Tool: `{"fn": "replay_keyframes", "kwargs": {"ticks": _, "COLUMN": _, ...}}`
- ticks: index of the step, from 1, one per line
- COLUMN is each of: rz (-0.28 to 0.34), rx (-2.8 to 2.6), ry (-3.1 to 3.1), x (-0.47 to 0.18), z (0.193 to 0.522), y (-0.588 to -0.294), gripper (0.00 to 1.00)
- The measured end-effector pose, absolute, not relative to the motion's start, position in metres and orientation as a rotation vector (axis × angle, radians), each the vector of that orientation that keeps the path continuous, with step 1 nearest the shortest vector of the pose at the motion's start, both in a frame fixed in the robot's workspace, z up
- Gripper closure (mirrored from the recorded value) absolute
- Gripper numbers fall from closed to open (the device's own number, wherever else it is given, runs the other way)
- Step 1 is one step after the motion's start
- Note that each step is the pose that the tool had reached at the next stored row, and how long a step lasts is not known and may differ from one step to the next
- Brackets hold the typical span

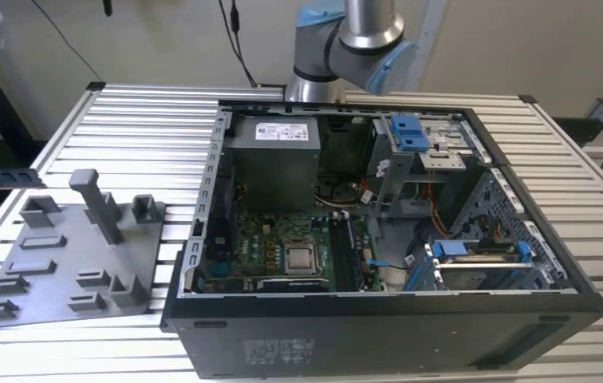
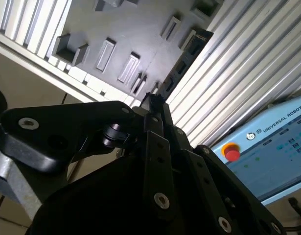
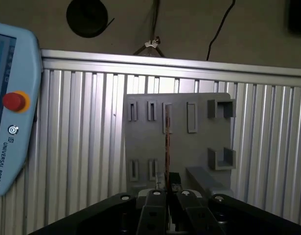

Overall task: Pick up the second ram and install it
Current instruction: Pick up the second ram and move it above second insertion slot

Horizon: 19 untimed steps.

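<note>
In both wrist views my gripper (image 2: 153,104) (image 3: 168,190) is shut on one end of the second ram (image 2: 182,66) (image 3: 167,142). It is a thin dark stick seen nearly edge-on, with a row of small black chips along it. The stick reaches straight out from the black fingers (image 2: 157,147) and hangs in the air. Far behind it lies the grey plastic tray (image 2: 135,29) (image 3: 199,147). In the exterior view the open computer case (image 1: 387,327) lies on the slatted table, with its green motherboard (image 1: 269,247) exposed.
The grey tray (image 1: 68,263) with upright posts sits at the exterior view's left of the case. The arm (image 1: 349,40) rises behind the case. A blue-grey teach pendant (image 2: 267,147) (image 3: 8,107) with a red button lies on the ribbed metal table (image 1: 142,128). Drive cages with blue clips (image 1: 472,251) fill the case's right side.
</note>
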<state>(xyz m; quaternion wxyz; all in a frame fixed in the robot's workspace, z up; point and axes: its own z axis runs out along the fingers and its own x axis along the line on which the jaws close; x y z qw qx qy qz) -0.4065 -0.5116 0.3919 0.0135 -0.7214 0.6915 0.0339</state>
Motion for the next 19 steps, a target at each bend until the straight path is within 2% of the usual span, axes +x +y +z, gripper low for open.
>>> {"fn": "replay_keyframes", "kwargs": {"ticks": 19, "rz": 0.107, "rx": -2.248, "ry": 2.155, "x": -0.359, "z": 0.392, "y": -0.512, "gripper": 0.86}}
